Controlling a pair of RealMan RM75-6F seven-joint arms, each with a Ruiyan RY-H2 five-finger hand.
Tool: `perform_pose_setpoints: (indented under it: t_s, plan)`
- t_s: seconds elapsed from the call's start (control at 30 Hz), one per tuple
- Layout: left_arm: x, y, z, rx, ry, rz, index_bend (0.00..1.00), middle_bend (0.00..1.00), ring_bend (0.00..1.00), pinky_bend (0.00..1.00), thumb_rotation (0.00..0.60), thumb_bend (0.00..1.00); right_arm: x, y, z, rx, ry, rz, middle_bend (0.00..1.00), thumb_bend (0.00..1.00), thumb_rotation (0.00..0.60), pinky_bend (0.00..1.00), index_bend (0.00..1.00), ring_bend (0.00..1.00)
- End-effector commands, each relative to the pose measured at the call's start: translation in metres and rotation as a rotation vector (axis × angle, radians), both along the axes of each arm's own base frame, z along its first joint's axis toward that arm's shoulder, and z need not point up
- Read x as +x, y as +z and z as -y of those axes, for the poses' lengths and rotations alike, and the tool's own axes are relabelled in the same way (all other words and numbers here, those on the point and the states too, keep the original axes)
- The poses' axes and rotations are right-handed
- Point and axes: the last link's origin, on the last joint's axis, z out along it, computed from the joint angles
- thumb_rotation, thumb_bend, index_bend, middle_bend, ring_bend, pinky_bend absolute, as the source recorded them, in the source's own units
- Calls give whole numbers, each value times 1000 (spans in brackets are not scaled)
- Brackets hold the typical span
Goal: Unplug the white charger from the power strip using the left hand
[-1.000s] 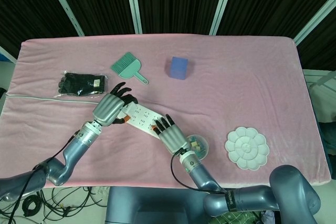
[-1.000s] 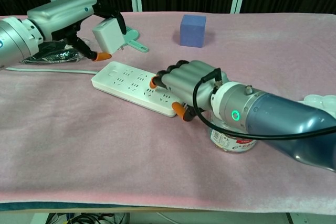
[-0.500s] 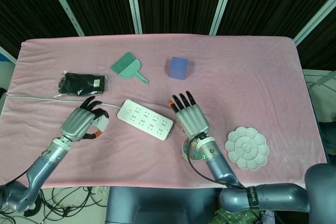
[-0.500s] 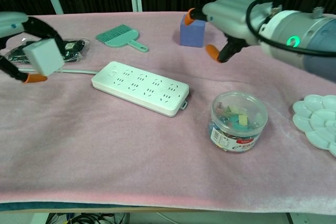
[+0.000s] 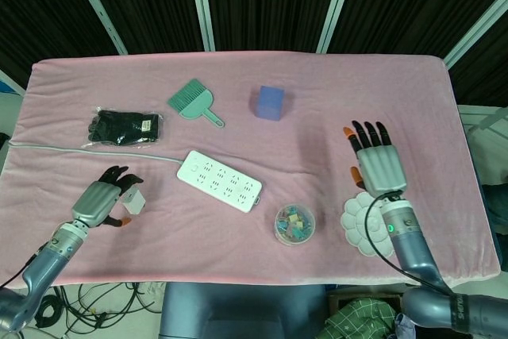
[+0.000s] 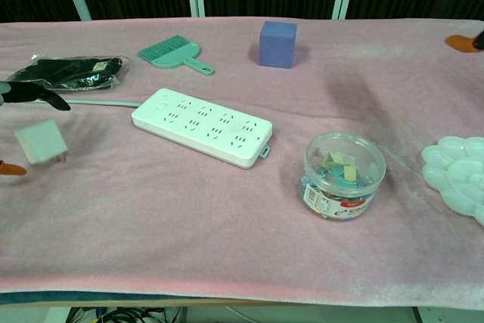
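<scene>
The white charger [image 5: 133, 203] sits in the left hand [image 5: 101, 201], fingers curled around it, well clear of the power strip [image 5: 220, 181], which lies to its right with its long axis running diagonally across the pink cloth [image 5: 333, 101]. It looks fully unplugged (prongs free in the chest view). The right hand [image 5: 376, 163] hangs far off over the white palette [image 5: 359, 228], fingers extended, holding nothing.
</scene>
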Motion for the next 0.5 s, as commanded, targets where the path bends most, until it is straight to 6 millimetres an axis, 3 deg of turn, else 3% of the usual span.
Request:
perform_pose_setpoints:
  t_s: [0.03,0.23,0.33,0.5]
  plan:
    - [0,2,1,24,34,10,159,93,0,0,600,64,-41,20,-16,-32,-56,-17,20,276,600,54,93,16]
    - [14,21,7,50,40,79,159,93,0,0,600,64,-86,42,-48,-99,-97,29,17,268,600,53,78,7]
    - [25,39,16,96,27,120,159,105,0,0,600,63,-100,48,-75,-128,-94,58,16,268,600,54,70,5]
    - [31,71,55,233,51,114,159,110,0,0,600,64,-117,45,-124,-146,-92,98,16,267,600,53,66,6]
